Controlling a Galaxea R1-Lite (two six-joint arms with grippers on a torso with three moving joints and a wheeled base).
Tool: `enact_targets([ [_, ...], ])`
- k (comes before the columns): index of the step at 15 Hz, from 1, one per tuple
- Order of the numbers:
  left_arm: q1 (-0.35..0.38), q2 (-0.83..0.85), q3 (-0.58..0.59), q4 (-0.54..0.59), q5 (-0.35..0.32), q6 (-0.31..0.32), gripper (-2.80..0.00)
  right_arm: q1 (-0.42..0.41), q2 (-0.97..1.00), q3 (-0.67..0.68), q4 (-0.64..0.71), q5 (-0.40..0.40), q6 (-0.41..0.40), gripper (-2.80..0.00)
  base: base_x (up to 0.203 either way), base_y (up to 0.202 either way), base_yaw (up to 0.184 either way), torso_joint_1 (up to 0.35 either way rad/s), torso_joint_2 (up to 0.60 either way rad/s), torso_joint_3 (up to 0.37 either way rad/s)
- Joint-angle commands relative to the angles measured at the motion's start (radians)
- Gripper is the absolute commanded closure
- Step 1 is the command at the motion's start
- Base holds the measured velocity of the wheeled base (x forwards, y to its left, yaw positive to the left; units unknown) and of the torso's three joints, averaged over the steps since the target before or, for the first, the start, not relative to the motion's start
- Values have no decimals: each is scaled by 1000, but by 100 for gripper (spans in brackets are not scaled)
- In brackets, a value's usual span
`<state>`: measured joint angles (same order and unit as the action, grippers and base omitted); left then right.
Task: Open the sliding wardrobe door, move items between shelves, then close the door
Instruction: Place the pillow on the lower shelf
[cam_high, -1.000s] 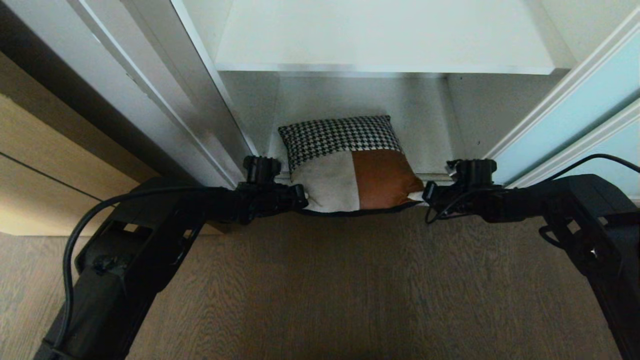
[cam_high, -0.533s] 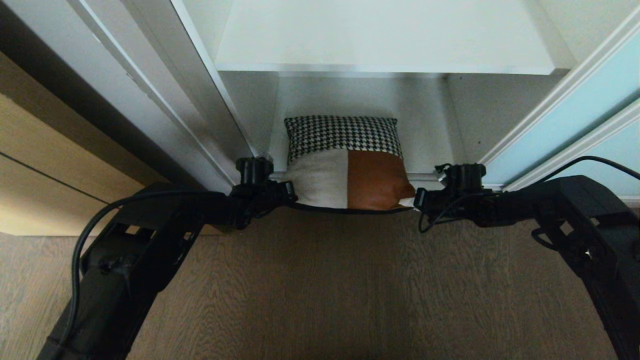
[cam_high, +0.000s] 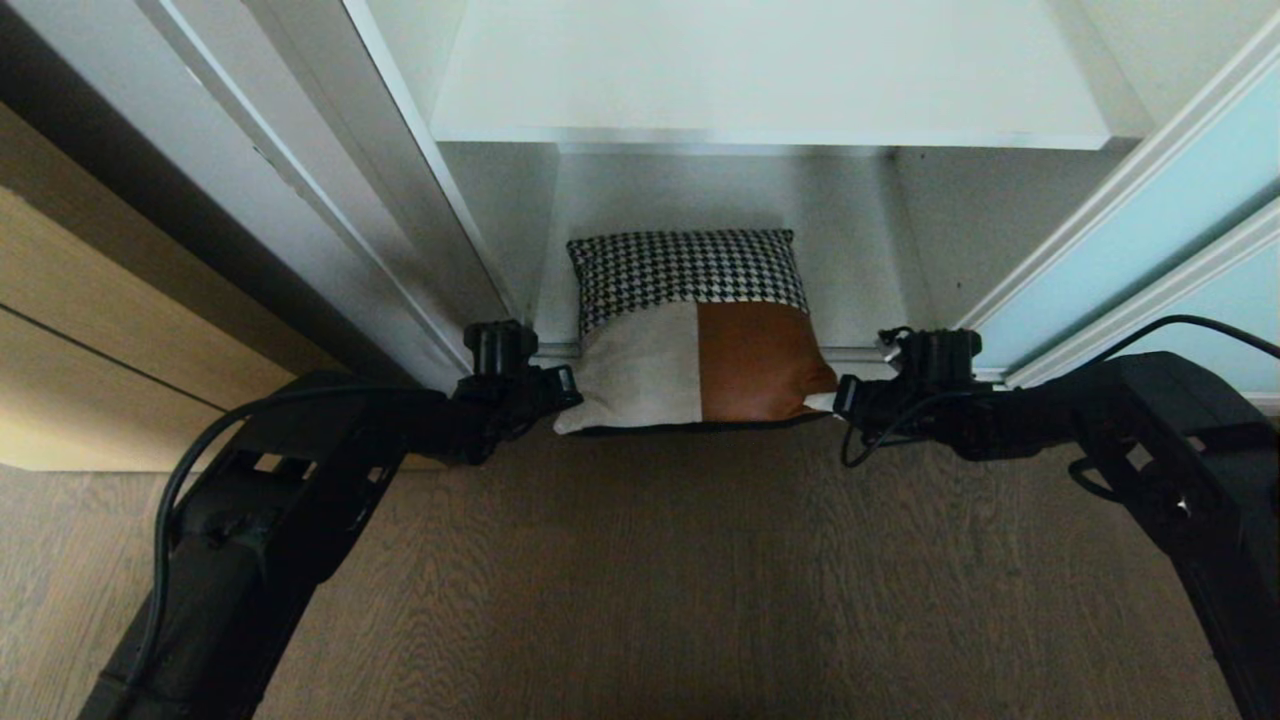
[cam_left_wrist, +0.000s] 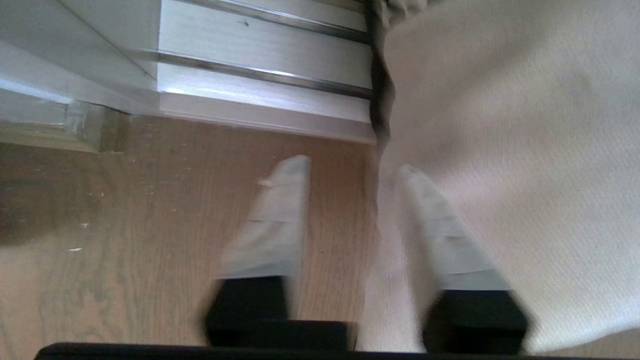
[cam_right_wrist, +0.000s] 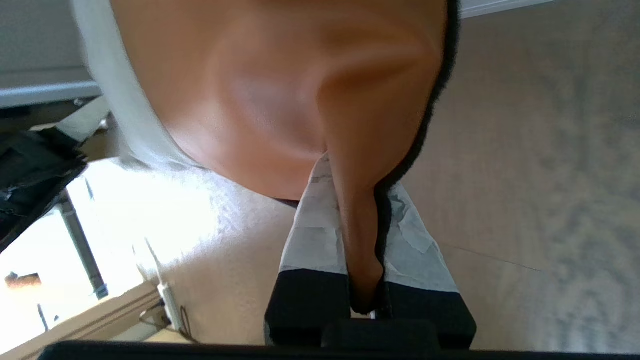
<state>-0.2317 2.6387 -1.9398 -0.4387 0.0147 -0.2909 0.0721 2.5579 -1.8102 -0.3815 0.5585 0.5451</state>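
Observation:
The patchwork cushion (cam_high: 700, 330) lies in the open wardrobe's bottom, on the lowest of the shelves (cam_high: 860, 260), with its near edge over the door track onto the floor. My left gripper (cam_high: 568, 385) is open at the cushion's cream corner. In the left wrist view, the left gripper (cam_left_wrist: 352, 165) has one finger over the wood floor, the other over the cream fabric (cam_left_wrist: 500, 125). My right gripper (cam_high: 840, 395) is shut on the rust-brown corner. The right wrist view shows that gripper (cam_right_wrist: 357, 175) pinching the leather corner (cam_right_wrist: 275, 75). The sliding wardrobe door (cam_high: 1130, 230) stands slid aside at the right.
A white upper shelf (cam_high: 760, 70) spans the wardrobe above the cushion. A silver-grey frame (cam_high: 330, 200) and a tan wood panel (cam_high: 100, 350) border the opening on the left. The metal door track (cam_left_wrist: 260, 80) runs along the threshold. Wood floor (cam_high: 650, 560) lies in front.
My left gripper has opened and let go of the cushion's cream corner, drawing slightly left. The cushion's near edge has dropped onto the floor. My right gripper keeps its grip.

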Motion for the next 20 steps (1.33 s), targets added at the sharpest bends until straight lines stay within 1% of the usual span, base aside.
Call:
enact_targets([
  [1,-5,-15,1,-5,-4,-6,-280,3,-2,-1,-4,6,4,0,0,0,0,0,0,0],
  [5,-5,-65,4,9,-6,-17,-280,5,-1,-1,-4,8,6,0,0,0,0,0,0,0],
  [7,-5,-134,29,30,-10,-49,-280,8,1,-3,-4,8,7,0,0,0,0,0,0,0],
  [8,-5,-182,48,62,-21,-65,-280,8,1,-3,-4,8,7,0,0,0,0,0,0,0],
  [9,-6,-236,78,109,-61,-87,-280,9,1,-4,-4,8,7,0,0,0,0,0,0,0],
  [10,-6,-286,110,160,-132,-109,-280,9,1,-4,-4,8,7,0,0,0,0,0,0,0],
  [11,-6,-331,135,218,-217,-123,-280,9,1,-4,-2,8,7,0,0,0,0,0,0,0],
  [13,-5,-372,154,387,-426,-134,-280,9,1,-8,0,8,9,0,0,0,0,0,0,0],
  [14,-5,-375,153,460,-490,-133,0,9,2,-9,0,8,9,0,0,0,0,0,0,0],
  [15,-5,-366,151,498,-511,-128,0,9,4,-11,0,8,9,0,0,0,0,0,0,0],
  [18,-15,-289,119,514,-516,-113,0,9,4,-11,0,8,9,0,0,0,0,0,0,0],
  [20,-41,-211,67,571,-516,-89,0,9,2,-12,3,8,9,0,0,0,0,0,0,0],
])
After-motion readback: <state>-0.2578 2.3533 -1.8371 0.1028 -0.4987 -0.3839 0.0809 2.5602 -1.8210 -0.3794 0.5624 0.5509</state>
